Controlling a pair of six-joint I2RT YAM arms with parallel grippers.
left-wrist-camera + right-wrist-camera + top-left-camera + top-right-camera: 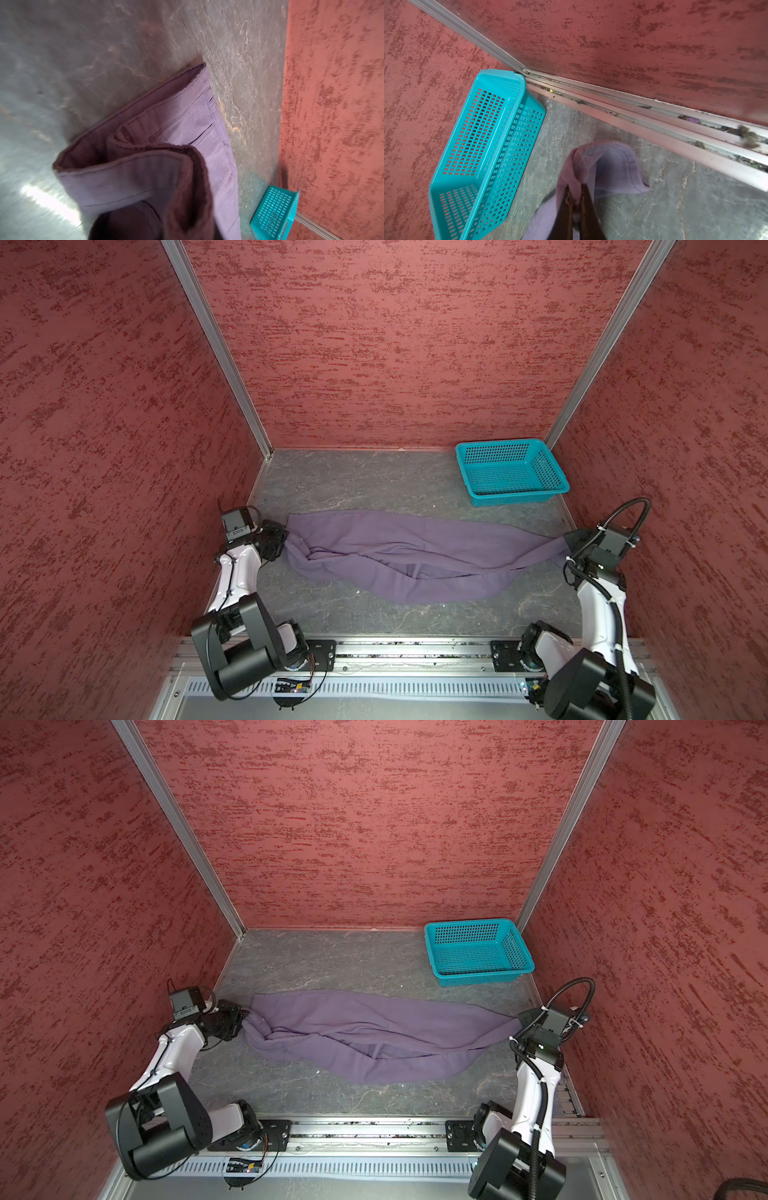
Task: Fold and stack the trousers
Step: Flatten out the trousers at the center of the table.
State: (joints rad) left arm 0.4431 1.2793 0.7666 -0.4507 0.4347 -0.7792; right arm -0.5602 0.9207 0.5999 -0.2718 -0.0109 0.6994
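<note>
The muted purple trousers [415, 556] lie stretched across the grey floor between my two arms, creased along the middle, in both top views [374, 1036]. My left gripper [286, 541] is at their left end, shut on bunched cloth. In the left wrist view the waistband [158, 166] drapes over the jaws and hides them. My right gripper [567, 549] holds the right end. In the right wrist view its dark fingers [588, 209] pinch a fold of the trousers [608, 166] well above the floor.
A teal mesh basket [519, 492] stands empty at the back right corner, close to my right gripper [576, 193] and against the wall [483, 145]. Red textured walls close in three sides. A metal rail [415, 649] carries both arm bases at the front.
</note>
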